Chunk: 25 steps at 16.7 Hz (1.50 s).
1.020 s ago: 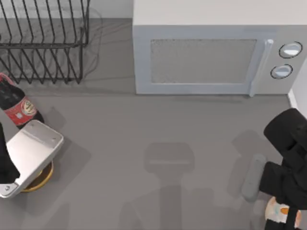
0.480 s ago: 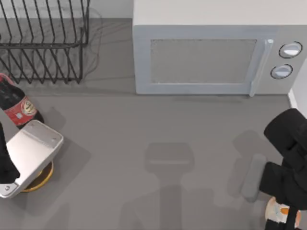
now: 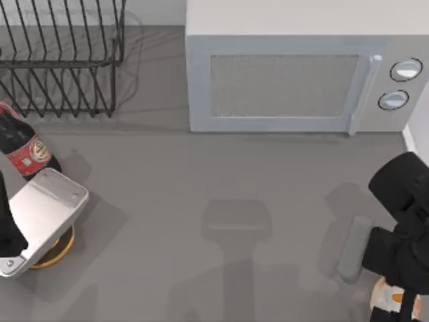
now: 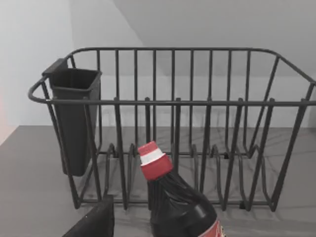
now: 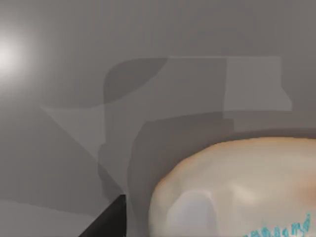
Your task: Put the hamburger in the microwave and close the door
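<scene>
Top view, microwave: the microwave [image 3: 305,74] is sitting at the back of the table, right of centre; light-grey box, two round knobs at its right end
Top view, door: the door [image 3: 285,86] is lying flush with the front; speckled mesh window, pale vertical bar handle at its right edge
Top view, hamburger: the hamburger [image 3: 385,298] is sitting at the table's near right corner, well apart from the microwave; cream-white with an orange patch, partly covered by the black arm
Top view, right gripper: the right gripper [image 3: 402,305] is hanging right over the hamburger; whether its fingers are apart or together I cannot tell
Top view, left arm: the left gripper [image 3: 13,258] is parked at the left edge above a flat yellow-orange disc [image 3: 57,251]; fingers hidden, so I cannot tell their state
Top view, bottle: a dark bottle [image 3: 23,147] with a red label is lying beside the black wire rack [image 3: 64,57]; the label's writing is too small to read
Left wrist view: the bottle's red-and-white cap [image 4: 154,160] is showing in front of the rack [image 4: 187,128]; a dark cup [image 4: 74,118] is hanging on the rack's end
Right wrist view: the hamburger [image 5: 237,190] is looming close, pale cream and glossy; turquoise lettering at its edge, cut off and unreadable
</scene>
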Each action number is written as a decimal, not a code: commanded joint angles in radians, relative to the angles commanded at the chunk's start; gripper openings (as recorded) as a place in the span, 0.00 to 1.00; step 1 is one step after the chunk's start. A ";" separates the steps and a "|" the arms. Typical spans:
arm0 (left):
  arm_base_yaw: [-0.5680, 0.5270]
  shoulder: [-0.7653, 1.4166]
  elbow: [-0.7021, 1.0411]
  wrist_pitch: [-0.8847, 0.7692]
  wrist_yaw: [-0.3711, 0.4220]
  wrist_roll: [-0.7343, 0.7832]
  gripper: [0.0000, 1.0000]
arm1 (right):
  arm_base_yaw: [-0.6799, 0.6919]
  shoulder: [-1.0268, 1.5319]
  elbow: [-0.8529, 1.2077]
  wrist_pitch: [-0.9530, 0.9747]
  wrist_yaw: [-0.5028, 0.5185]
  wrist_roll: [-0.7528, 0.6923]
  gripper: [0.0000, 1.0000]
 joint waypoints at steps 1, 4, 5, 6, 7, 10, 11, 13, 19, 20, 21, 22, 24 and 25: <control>0.000 0.000 0.000 0.000 0.000 0.000 1.00 | 0.000 0.000 0.000 0.000 0.000 0.000 0.00; 0.000 0.000 0.000 0.000 0.000 0.000 1.00 | 0.000 0.000 0.000 0.000 0.000 0.000 0.00; 0.000 0.000 0.000 0.000 0.000 0.000 1.00 | 0.000 0.000 0.000 0.000 0.000 0.000 0.00; 0.000 0.000 0.000 0.000 0.000 0.000 1.00 | 0.000 0.000 0.000 0.000 0.000 0.000 0.00; 0.000 0.000 0.000 0.000 0.000 0.000 1.00 | 0.000 0.000 0.000 0.000 0.000 0.000 0.00; 0.000 0.000 0.000 0.000 0.000 0.000 1.00 | -0.003 -0.074 0.042 -0.097 -0.016 0.004 0.00; 0.000 0.000 0.000 0.000 0.000 0.000 1.00 | -0.002 -0.079 0.052 -0.110 -0.016 0.003 0.00; 0.000 0.000 0.000 0.000 0.000 0.000 1.00 | -0.003 -0.098 0.090 -0.167 -0.016 0.002 0.00; 0.000 0.000 0.000 0.000 0.000 0.000 1.00 | -0.005 -0.198 0.256 -0.450 -0.016 -0.003 0.00; 0.000 0.000 0.000 0.000 0.000 0.000 1.00 | -0.005 -0.215 0.280 -0.491 -0.016 -0.004 0.00; 0.000 0.000 0.000 0.000 0.000 0.000 1.00 | -0.006 -0.230 0.301 -0.521 -0.016 -0.004 0.00; 0.000 0.000 0.000 0.000 0.000 0.000 1.00 | -0.007 -0.241 0.315 -0.541 -0.016 -0.003 0.00; 0.000 0.000 0.000 0.000 0.000 0.000 1.00 | -0.007 -0.247 0.323 -0.551 -0.016 -0.003 0.00; 0.000 0.000 0.000 0.000 0.000 0.000 1.00 | -0.007 -0.247 0.323 -0.551 -0.016 -0.003 0.00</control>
